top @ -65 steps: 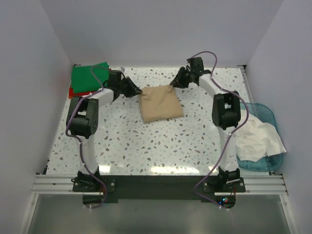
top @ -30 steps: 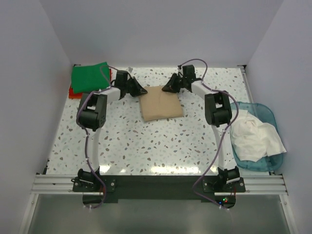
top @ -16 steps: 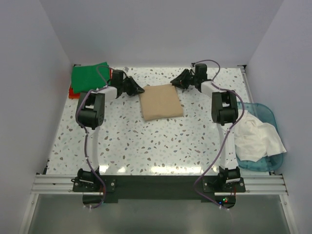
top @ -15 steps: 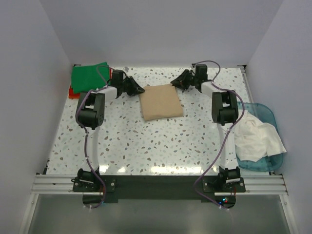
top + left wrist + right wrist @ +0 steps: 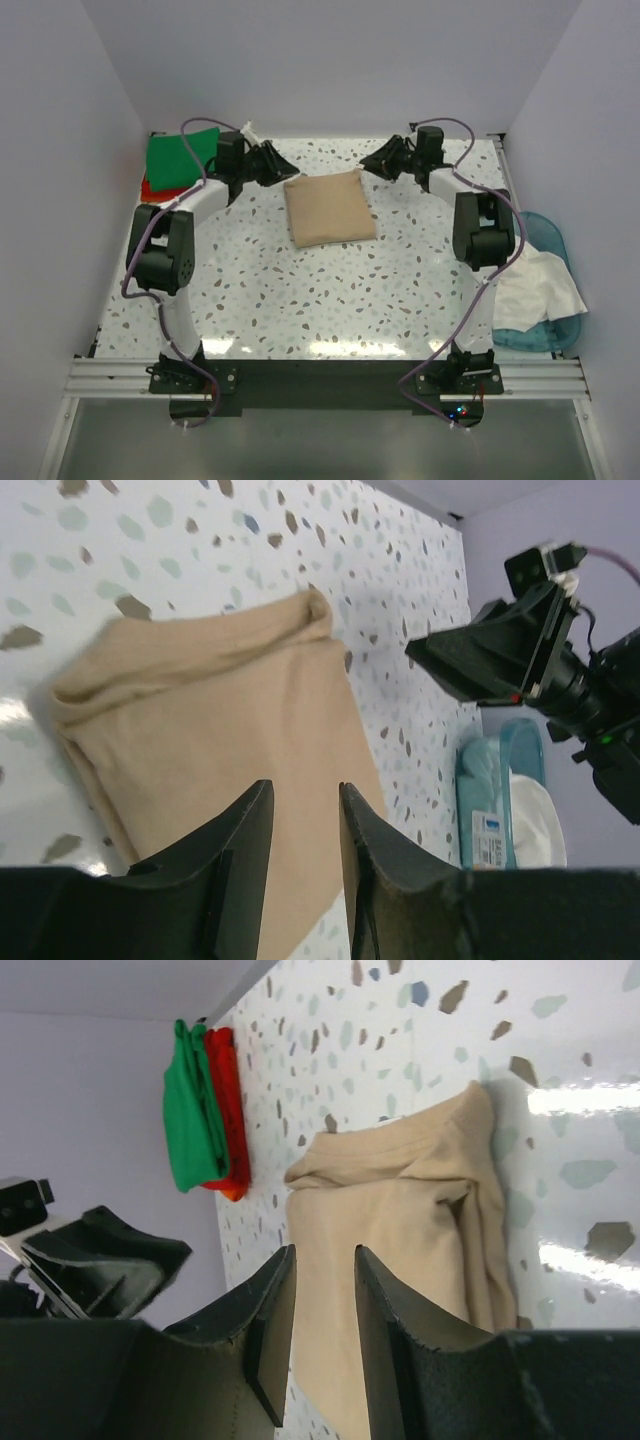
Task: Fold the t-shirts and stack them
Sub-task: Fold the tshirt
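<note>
Blue tub [image 5: 548, 235] at the right edge held the whitish t-shirt [image 5: 535, 285]. Folded tan t-shirt [image 5: 328, 207] lay mid-desk; left gripper [image 5: 288, 172] and right gripper [image 5: 366, 165] flanked its far corners, jaws slightly parted, empty. Green t-shirt [image 5: 178, 157] lay atop red-orange t-shirt [image 5: 150, 188], far left corner

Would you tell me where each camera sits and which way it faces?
Top external: above and behind, looking down on the table; left arm, right arm show.
Left wrist: faces rightward over the tan shirt toward the right gripper; own fingers below.
Right wrist: faces leftward over it toward the green shirt; own fingers below.
All share that shirt.
</note>
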Robot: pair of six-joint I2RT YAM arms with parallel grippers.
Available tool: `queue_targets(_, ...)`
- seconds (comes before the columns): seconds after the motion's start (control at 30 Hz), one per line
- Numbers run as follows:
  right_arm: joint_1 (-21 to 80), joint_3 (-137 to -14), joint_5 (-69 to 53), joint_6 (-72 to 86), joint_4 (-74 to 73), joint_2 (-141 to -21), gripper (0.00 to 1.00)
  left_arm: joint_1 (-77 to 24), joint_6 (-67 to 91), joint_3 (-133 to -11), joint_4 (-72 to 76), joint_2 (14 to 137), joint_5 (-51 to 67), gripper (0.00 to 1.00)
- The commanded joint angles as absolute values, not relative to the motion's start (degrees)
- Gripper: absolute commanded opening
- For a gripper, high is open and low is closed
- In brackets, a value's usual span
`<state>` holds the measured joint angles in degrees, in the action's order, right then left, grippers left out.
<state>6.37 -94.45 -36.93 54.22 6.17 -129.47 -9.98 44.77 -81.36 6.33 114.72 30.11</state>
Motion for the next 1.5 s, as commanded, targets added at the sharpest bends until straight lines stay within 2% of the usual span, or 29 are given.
queue_targets(0.0,7.7,-91.7,-36.0,52.9,10.4,-123.0,0.34,-15.1,45.6,-74.0,10.8,109.7,30.9,0.37)
queue_targets(0.13,10.8,-87.1,-34.6,50.8,8.6,-119.7,0.34,-19.5,48.9,-65.9,16.3,106.7,32.4,0.34)
queue_targets(0.43,17.5,-77.2,-32.8,50.2,10.8,-116.9,0.34,-23.3,49.4,-58.6,18.1,109.1,30.9,0.30)
queue_targets(0.63,17.6,-74.5,-32.4,49.0,10.1,-119.4,0.33,-23.6,46.1,-60.3,10.6,114.1,25.4,0.27)
queue_targets(0.87,17.0,-76.1,-29.5,43.7,3.4,-121.6,0.33,-23.5,44.7,-61.0,7.6,113.6,23.1,0.27)
queue_targets(1.03,16.6,-78.8,-28.2,41.4,-1.0,-123.0,0.33,-22.9,44.1,-62.5,6.2,107.7,24.0,0.38)
queue_targets(1.2,16.0,-79.8,-28.5,40.4,-2.8,-122.6,0.35,-17.6,45.9,-59.4,8.1,102.1,26.9,0.48)
queue_targets(1.47,15.8,-82.1,-30.3,40.3,-3.7,-121.6,0.35,-12.4,42.5,-60.9,3.1,104.1,26.7,0.61)
